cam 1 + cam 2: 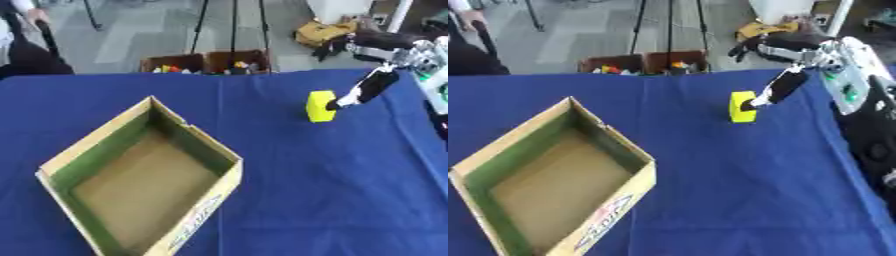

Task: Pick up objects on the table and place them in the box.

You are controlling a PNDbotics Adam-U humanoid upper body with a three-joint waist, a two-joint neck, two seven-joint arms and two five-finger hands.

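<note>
The right robot hand (785, 70) reached from the far right, one finger hovering over the yellow block (320, 106) on the blue table (332, 190); fingers spread, nothing gripped. The box (140, 185) sat empty, near left.

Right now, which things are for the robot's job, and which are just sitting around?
For the job:
- yellow block, below the right hand
- cardboard box, open

Just around:
- blue tablecloth
- brown bins of small colourful things behind the table
- yellow bag on the floor
</note>
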